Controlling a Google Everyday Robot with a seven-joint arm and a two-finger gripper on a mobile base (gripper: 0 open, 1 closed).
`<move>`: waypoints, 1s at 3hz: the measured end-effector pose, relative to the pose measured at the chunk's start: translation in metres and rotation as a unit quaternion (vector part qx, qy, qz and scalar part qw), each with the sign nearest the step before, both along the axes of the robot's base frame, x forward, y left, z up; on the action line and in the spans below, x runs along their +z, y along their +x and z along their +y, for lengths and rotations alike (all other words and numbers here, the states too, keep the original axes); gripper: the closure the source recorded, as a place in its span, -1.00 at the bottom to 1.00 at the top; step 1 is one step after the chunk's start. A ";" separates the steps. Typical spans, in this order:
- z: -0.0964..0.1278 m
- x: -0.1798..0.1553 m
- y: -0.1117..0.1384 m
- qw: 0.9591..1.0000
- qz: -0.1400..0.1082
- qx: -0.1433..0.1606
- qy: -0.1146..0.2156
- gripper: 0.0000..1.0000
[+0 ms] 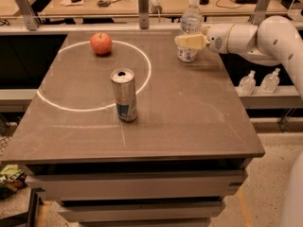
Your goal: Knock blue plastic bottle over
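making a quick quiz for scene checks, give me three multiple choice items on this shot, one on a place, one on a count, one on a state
1. Where is the gripper?
A) at the blue plastic bottle, on the far right part of the table
B) over the can
C) touching the apple

2. How many small pump bottles stand on the ledge to the right of the table?
A) one
B) two
C) four

3. How does the blue plastic bottle stand?
A) on its side
B) upright, uncapped
C) upright, cap on

Answers:
1 A: the gripper is level with the bottle's label, well away from the can and the apple.
2 B: two are visible side by side.
3 C: it stands upright with its white cap on top.
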State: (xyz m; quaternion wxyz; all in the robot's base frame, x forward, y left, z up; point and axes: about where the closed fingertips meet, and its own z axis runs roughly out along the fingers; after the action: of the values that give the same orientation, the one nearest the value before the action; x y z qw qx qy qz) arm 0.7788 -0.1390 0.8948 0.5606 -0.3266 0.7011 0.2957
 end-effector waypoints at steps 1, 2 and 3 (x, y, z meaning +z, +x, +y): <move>-0.005 0.003 -0.002 1.000 0.000 0.001 -0.003 0.26; -0.008 0.023 -0.011 1.000 -0.004 0.015 -0.019 0.72; -0.006 0.070 -0.030 0.995 -0.032 0.050 -0.085 1.00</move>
State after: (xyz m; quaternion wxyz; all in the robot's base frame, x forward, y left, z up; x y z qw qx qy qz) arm 0.7491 -0.1451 0.9653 0.5371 -0.4171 0.6886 0.2518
